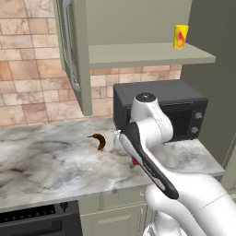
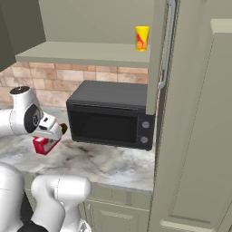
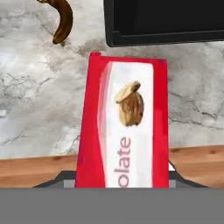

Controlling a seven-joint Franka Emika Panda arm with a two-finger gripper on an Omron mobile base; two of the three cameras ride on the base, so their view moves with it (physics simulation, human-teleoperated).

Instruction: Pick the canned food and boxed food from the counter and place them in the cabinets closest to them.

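Clamped on small red rectangular box (image 3: 124, 127) near front edge of grey-white marbled counter (image 1: 50, 161); small yellow cylindrical can (image 1: 180, 36) already on olive-green cabinet shelf (image 1: 138, 54). Next, probably: lift box clear, raise to shelf.

Arm (image 1: 152, 152): glossy white rounded shell segments, tubular, thick at the lower links. Dark grey to black bands at the joints; one long dark strip runs along a link's edge. Round flat grey cap on the uppermost joint. Wrist housing white, with a dark circular joint face.
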